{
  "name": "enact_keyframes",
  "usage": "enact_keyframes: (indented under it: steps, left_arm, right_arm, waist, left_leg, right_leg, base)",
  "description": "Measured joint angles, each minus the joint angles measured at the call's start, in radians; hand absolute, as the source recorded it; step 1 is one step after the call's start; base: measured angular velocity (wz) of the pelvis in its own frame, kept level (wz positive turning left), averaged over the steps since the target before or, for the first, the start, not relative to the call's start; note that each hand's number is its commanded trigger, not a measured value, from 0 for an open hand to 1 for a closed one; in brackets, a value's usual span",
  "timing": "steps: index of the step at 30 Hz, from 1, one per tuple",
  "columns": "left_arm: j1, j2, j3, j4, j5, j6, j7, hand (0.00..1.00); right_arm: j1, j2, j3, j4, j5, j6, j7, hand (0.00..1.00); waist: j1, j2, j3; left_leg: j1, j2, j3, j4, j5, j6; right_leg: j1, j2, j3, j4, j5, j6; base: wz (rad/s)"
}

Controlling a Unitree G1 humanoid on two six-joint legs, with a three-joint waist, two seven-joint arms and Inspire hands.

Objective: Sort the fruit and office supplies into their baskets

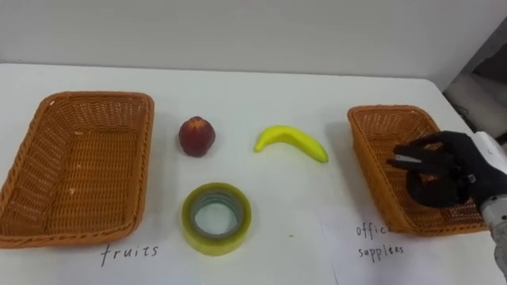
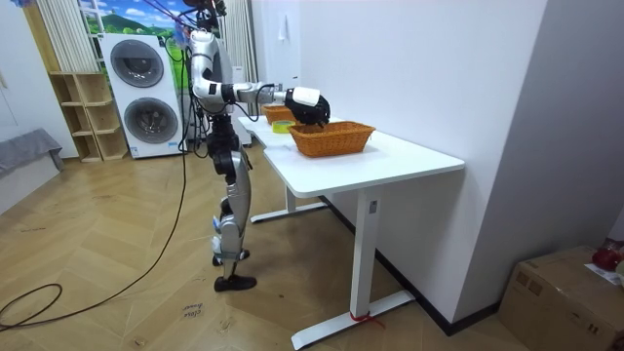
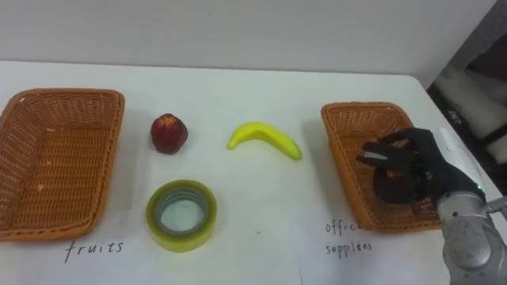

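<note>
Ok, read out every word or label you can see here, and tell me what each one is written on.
"fruits": handwritten on the table, in front of the left basket.
"offic" above "supplies": handwritten in front of the right basket; the first word's last letter cannot be made out at the basket's rim.
Tape roll: no readable text.

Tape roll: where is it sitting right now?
Eye views: the tape roll lies on the table at front centre, just right of the left basket, nearer the robot than the red fruit.
</note>
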Motion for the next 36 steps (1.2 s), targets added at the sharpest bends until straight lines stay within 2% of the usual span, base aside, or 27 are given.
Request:
enact_keyframes:
  steps: [20,36]
  left_arm:
    - [0.0,0.001,0.0,-0.003,0.0,0.0,0.0,0.0]
    - [0.0,0.001,0.0,-0.003,0.0,0.004,0.0,0.0]
  right_arm:
    - [0.0,0.001,0.0,0.029,-0.042,0.007,0.0,0.0]
    - [0.0,0.001,0.0,0.029,-0.043,0.008,0.011,0.0]
  waist:
    - [0.002,0.005,0.0032]
    - [0.002,0.009,0.0012]
  left_leg:
    - [-0.001,0.0,0.0,-0.001,0.0,0.0]
    - [-0.002,0.0,0.002,-0.001,0.0,0.0]
  right_leg:
    - [-0.001,0.0,-0.001,0.0,0.0,0.0]
    - [-0.003,0.0,0.001,0.001,0.0,0.0]
  base:
    - [0.0]
    - [0.0]
